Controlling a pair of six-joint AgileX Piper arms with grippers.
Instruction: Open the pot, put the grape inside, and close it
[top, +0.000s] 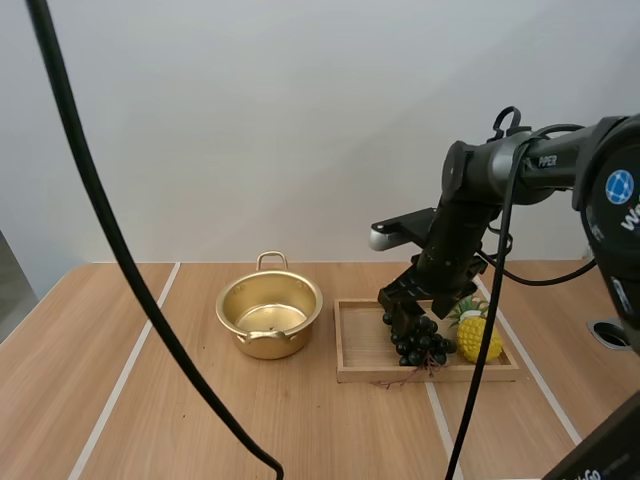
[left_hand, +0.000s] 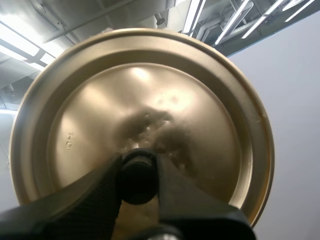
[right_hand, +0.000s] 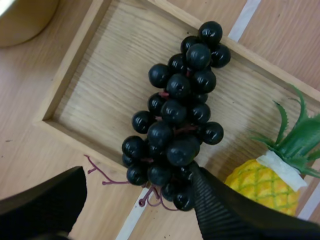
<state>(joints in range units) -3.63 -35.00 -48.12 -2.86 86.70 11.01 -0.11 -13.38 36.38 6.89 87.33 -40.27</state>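
Right fingers (right_hand: 235, 215) straddle grapes (right_hand: 172, 130) in tray (right_hand: 100, 85) — left fingers (left_hand: 90, 200) pinch lid (left_hand: 150, 100), pot (top: 268, 345) open.

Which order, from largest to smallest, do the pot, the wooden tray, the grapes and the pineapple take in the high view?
1. wooden tray
2. pot
3. grapes and pineapple: they look about alike, so I do not rank them.

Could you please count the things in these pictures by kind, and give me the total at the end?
pot: 1
lid: 1
bunch of grapes: 1
pineapple: 1
wooden tray: 1
Total: 5
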